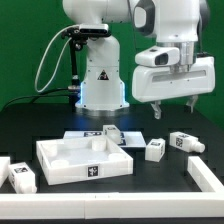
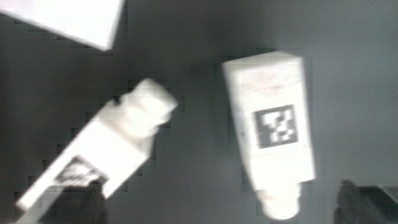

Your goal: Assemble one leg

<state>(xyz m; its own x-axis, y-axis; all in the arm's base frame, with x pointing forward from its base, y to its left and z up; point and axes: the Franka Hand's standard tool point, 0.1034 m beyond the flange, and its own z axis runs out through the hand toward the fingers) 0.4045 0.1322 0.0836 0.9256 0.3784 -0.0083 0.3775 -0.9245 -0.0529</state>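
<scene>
My gripper (image 1: 176, 108) hangs open and empty above the table at the exterior view's right. Below it lie two small white tagged legs, one (image 1: 155, 149) nearer the panel and one (image 1: 185, 142) further right. In the wrist view one leg (image 2: 270, 120) lies lengthwise between my dark fingertips (image 2: 71, 205), its narrow end close to the open gripper (image 2: 217, 207). A second leg (image 2: 116, 140) lies tilted beside it. Neither leg is touched.
The large white square panel (image 1: 50, 165) with a raised rim lies at the front left, and the corner of the flat white board behind it shows in the wrist view (image 2: 63, 20). More legs lie behind the panel (image 1: 113, 132) and at the front left (image 1: 22, 177). A white part (image 1: 210, 175) lies at the front right.
</scene>
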